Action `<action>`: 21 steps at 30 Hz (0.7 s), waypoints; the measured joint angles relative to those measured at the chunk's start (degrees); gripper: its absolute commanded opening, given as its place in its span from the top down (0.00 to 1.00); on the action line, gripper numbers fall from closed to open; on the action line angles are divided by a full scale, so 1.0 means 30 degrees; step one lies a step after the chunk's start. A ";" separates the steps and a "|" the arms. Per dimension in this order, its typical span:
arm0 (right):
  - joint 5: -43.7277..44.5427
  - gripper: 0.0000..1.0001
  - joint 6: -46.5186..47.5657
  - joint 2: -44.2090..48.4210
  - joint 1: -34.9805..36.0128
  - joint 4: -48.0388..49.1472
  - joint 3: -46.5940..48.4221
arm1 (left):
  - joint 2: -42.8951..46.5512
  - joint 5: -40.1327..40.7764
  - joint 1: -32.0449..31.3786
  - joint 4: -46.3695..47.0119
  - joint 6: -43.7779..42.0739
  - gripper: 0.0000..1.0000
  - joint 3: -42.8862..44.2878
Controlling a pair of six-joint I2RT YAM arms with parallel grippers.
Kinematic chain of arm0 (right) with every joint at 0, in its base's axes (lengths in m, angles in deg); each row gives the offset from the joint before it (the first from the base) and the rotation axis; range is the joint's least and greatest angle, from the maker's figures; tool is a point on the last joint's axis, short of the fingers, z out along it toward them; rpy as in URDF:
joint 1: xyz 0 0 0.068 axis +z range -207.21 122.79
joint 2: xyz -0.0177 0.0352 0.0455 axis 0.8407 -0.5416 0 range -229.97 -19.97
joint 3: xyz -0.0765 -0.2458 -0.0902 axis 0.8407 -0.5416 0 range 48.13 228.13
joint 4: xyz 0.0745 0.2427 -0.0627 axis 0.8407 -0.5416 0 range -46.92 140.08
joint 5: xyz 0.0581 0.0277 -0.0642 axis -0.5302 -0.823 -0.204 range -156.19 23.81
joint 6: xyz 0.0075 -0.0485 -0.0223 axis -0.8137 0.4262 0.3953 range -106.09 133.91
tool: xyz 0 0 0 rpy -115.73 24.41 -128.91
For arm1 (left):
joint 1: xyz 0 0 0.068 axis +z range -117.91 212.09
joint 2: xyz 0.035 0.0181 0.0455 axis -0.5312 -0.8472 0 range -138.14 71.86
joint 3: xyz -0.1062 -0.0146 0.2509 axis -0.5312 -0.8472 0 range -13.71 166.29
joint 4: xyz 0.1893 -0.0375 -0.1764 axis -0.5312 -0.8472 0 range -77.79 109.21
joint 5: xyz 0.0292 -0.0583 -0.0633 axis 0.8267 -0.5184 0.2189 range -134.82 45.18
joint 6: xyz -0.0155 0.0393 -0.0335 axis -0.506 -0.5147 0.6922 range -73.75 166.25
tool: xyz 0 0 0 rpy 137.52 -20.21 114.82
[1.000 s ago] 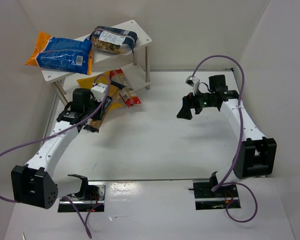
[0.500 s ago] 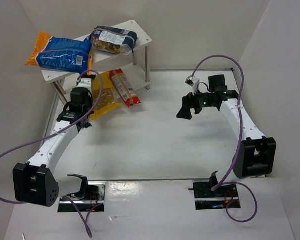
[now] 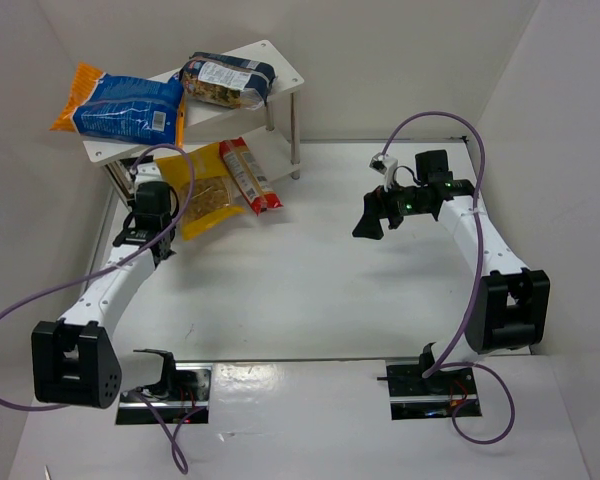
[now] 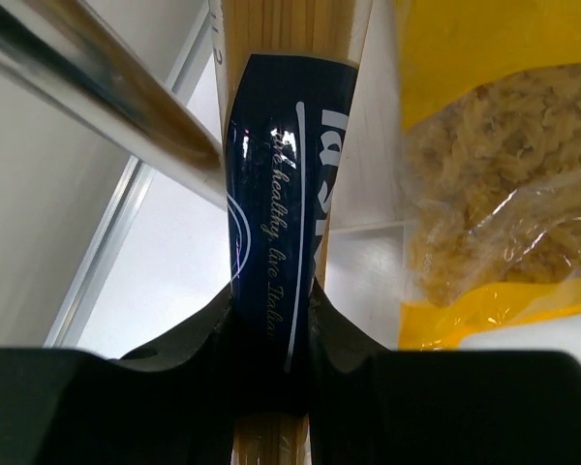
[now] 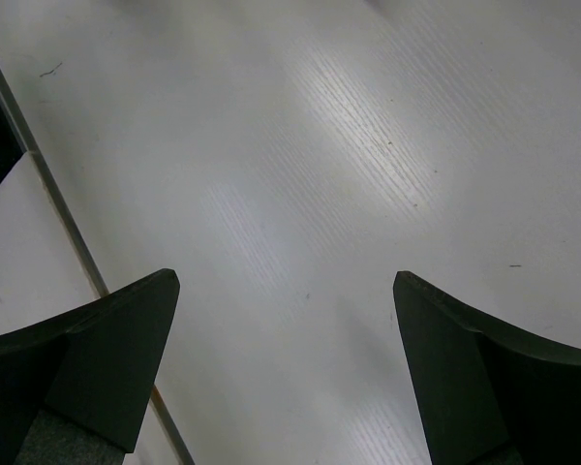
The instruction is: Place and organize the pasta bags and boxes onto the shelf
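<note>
The white two-tier shelf point(image 3: 280, 72) stands at the back left. The blue-and-orange bag point(image 3: 120, 105) and the dark-blue-and-clear bag point(image 3: 228, 80) lie on its top board. The yellow bag point(image 3: 205, 190) and the narrow red packet point(image 3: 250, 175) lie under that board, their near ends sticking out forward. My left gripper point(image 3: 148, 195) is by the shelf's front-left leg, shut on the golden spaghetti packet point(image 4: 281, 194) at its dark blue label; from above the packet is hidden. In the left wrist view the left gripper point(image 4: 271, 329) has the yellow bag point(image 4: 504, 174) to its right. My right gripper point(image 3: 370, 220) is open and empty.
A metal shelf leg point(image 4: 97, 107) crosses just left of the spaghetti packet. White walls enclose the table point(image 3: 310, 270) on the left, back and right. In the right wrist view the right gripper point(image 5: 286, 281) shows only bare table between its fingers.
My left gripper has moved left and back toward the shelf's front-left leg with the spaghetti packet, uncovering the yellow bag. The right arm has barely moved.
</note>
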 measured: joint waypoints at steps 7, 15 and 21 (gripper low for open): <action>-0.0015 0.00 0.0000 0.0000 0.0000 -0.0007 0.0000 | -0.1603 0.0495 0.0000 0.1013 0.0291 1.00 -0.0022; -0.0058 0.00 0.0153 0.0000 0.0000 -0.0036 0.0000 | -0.3832 0.0685 -0.0007 0.1122 0.0605 1.00 0.0612; -0.0058 0.00 0.0299 0.0000 0.0000 -0.0058 0.0000 | -0.4029 0.0823 0.0051 0.1501 0.0627 1.00 0.1326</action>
